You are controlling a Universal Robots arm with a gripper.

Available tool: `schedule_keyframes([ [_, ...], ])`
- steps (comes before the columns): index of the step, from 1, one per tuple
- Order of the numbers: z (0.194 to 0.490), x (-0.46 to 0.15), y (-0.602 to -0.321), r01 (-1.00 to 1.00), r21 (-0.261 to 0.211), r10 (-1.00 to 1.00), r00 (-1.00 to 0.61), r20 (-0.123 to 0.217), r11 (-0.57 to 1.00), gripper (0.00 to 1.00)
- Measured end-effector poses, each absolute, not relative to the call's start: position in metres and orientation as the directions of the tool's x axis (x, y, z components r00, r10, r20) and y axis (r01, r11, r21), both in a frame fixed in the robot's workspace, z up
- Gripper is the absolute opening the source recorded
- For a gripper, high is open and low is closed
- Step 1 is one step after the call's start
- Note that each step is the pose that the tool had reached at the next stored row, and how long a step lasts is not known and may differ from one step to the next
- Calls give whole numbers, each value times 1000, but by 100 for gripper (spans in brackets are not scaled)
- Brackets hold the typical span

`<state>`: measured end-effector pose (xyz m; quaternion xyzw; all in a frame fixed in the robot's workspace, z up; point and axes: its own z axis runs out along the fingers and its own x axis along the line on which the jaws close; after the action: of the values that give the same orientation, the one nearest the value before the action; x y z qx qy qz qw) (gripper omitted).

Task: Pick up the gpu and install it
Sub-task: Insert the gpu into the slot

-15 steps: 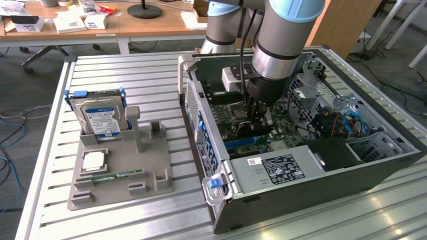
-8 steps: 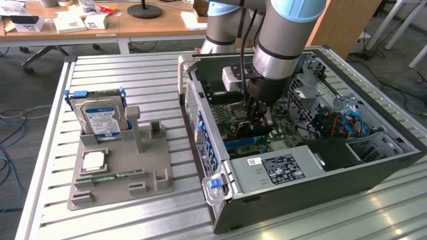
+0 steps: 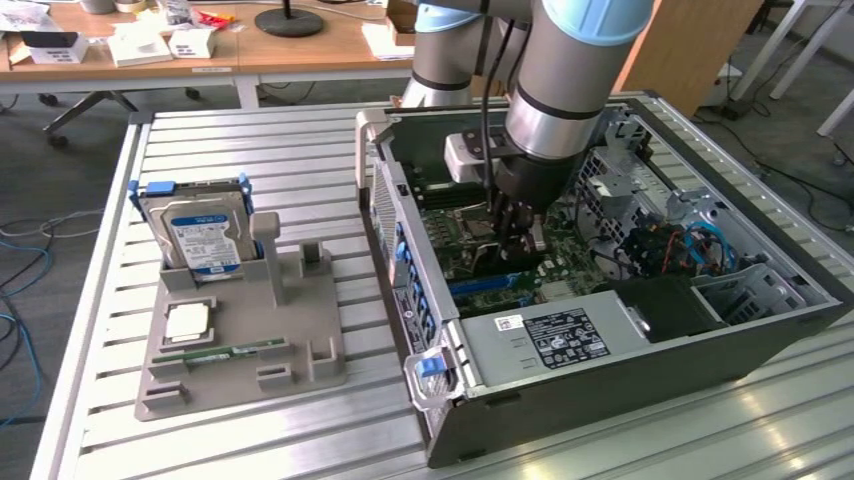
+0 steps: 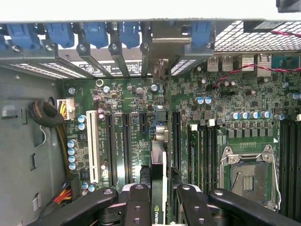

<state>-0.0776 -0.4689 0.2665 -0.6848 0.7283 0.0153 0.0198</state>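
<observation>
Pick-up is done — the fingers (image 4: 137, 202), partly closed, grip the gpu (image 4: 158, 186) on edge inside the open computer case (image 3: 641, 400), over a motherboard (image 4: 127, 94) slot; whether it is seated is unclear.

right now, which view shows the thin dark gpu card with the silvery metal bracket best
The wrist view: the thin dark gpu card stands edge-on, clamped in the gripper over the green motherboard. In the exterior view the arm hides nearly all of it.
</observation>
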Motion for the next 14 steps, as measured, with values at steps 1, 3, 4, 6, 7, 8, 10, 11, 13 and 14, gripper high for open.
schedule_keyframes([
  [1, 266, -77, -469, -998, -5, -997, -61, -50, 61, 26],
  [3, 266, -77, -469, -998, -5, -997, -61, -50, 62, 26],
  [4, 266, -77, -469, -998, -5, -997, -61, -50, 62, 26],
  [6, 265, -77, -469, -998, -5, -997, -61, -50, 62, 26],
  [7, 265, -77, -469, -998, -5, -997, -61, -49, 62, 26],
  [8, 265, -77, -469, -998, -5, -997, -61, -48, 61, 26],
  [10, 264, -77, -469, -998, -5, -997, -61, -46, 61, 26],
  [11, 264, -77, -469, -998, -5, -997, -61, -45, 61, 26],
  [13, 263, -77, -469, -998, -5, -997, -61, -44, 61, 26],
  [14, 263, -77, -469, -998, -5, -997, -61, -44, 61, 26],
])
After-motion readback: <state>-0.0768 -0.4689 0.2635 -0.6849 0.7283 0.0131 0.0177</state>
